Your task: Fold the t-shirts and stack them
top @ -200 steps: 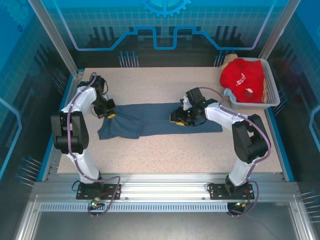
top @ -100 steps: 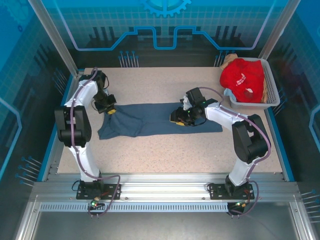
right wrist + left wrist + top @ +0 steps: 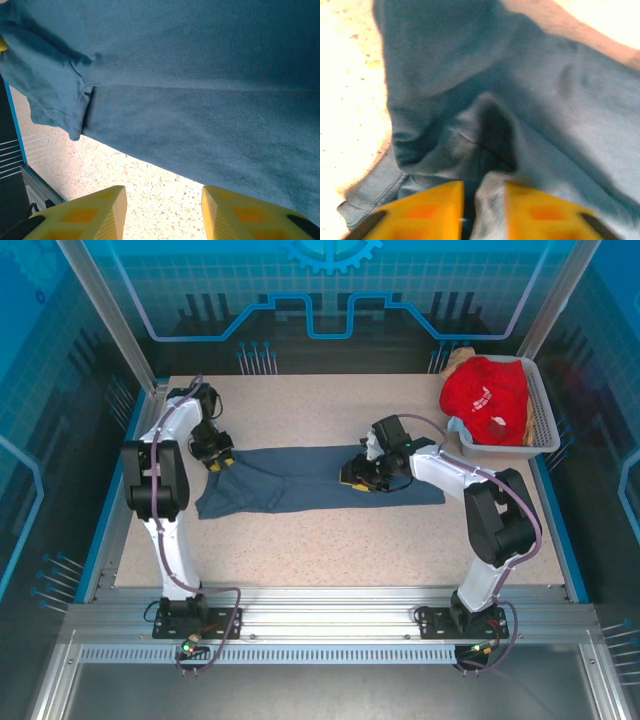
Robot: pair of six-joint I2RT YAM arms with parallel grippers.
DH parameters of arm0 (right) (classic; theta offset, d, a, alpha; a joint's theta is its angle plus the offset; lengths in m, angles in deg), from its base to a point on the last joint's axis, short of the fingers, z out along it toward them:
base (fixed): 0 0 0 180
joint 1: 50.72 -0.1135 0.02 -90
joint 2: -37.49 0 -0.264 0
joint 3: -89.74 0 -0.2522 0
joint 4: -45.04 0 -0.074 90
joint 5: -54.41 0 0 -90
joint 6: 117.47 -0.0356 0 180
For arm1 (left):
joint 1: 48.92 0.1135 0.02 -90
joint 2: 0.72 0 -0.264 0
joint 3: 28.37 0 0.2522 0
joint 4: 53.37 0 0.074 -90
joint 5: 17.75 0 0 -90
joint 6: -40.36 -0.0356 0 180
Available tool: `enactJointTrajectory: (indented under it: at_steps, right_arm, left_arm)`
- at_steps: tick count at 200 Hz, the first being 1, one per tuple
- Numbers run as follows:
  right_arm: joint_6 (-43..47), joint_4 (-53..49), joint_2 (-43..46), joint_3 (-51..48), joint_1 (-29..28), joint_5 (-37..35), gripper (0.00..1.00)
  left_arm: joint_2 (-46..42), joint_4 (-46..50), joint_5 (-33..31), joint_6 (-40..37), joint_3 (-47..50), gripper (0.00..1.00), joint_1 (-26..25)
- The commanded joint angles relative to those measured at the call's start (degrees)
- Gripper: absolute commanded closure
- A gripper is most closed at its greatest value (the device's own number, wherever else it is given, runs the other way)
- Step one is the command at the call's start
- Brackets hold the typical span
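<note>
Top: slate-blue t-shirt (image 3: 310, 478) lies spread mid-table (image 3: 330, 540), bunched at its left end; red t-shirt (image 3: 485, 395) heaped in basket (image 3: 545, 430).
Left wrist: left gripper (image 3: 484, 210) straddles a cloth ridge; can't tell if pinched.
Right wrist: right gripper (image 3: 164, 210) open at the shirt's edge.

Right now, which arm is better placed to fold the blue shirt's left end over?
Left. The left gripper has a ridge of the blue t-shirt between its fingers at that end; the right gripper sits open farther right.

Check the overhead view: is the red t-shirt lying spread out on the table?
No, the red t-shirt sits heaped inside the white basket at the far right.
</note>
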Motion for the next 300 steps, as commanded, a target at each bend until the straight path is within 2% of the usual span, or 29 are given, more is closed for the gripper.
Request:
enactJointTrajectory:
  at_steps: [1,13,31,52,63,82,99,126,159,188,216,237,263,278,300]
  right_arm:
    - [0.0,-2.4,-0.1,0.0,-0.2,-1.2,0.55]
    - [-0.2,-2.5,0.3,-0.4,0.2,-1.9,0.55]
    - [0.0,-4.4,0.1,-0.1,0.7,-3.4,0.55]
    - [-0.4,-7.6,-1.4,0.4,1.5,-5.8,0.57]
    - [-1.3,-8.9,-2.3,0.4,2.2,-6.5,0.58]
    - [-2.6,-10.3,-3.8,0.4,3.2,-7.2,0.59]
    - [-3.4,-12.6,-6.0,1.6,4.2,-8.6,0.60]
    - [-3.9,-17.0,-11.2,4.7,6.4,-10.8,0.63]
    - [-3.7,-24.3,-17.2,9.6,7.6,-13.3,0.65]
    - [-4.6,-25.6,-16.3,8.0,7.5,-15.3,0.65]
    - [-4.4,-25.1,-13.5,6.4,6.3,-15.9,0.65]
    - [-3.2,-23.3,-9.2,6.1,4.2,-16.3,0.65]
    - [-2.1,-21.1,-3.9,6.6,0.9,-17.2,0.63]
    - [-1.8,-19.7,-2.9,7.0,-0.4,-16.7,0.63]
    - [-2.0,-18.1,-3.4,7.3,-1.5,-14.6,0.64]
  left_arm:
    - [-2.9,0.4,-6.5,0.7,2.9,0.54,0.3]
    - [-7.7,-1.3,-9.3,2.0,6.6,0.48,0.2]
    - [-16.5,-4.9,-8.7,5.5,14.1,0.49,0.2]
    - [-24.4,-9.2,-4.0,13.0,24.8,0.56,0.3]
    - [-26.6,-12.2,-0.4,17.7,30.3,0.63,0.4]
    - [-27.5,-18.1,4.1,24.9,37.8,0.77,1.4]
    - [-26.5,-22.8,5.4,29.2,40.9,0.81,2.9]
    - [-22.3,-24.4,2.4,30.9,41.6,0.84,5.7]
    - [-20.0,-22.7,-3.1,28.7,41.8,0.86,9.0]
    - [-21.1,-20.5,-5.9,27.5,41.3,0.87,10.1]
    - [-23.3,-18.6,-4.5,27.4,40.7,0.87,10.4]
    - [-28.9,-16.3,-5.2,27.7,39.1,0.79,8.1]
    - [-33.9,-13.9,-6.1,28.6,34.7,0.76,2.9]
    - [-33.0,-15.8,-3.0,30.0,32.8,0.76,1.0]
    - [-26.3,-17.4,1.2,32.4,28.3,0.77,-0.8]
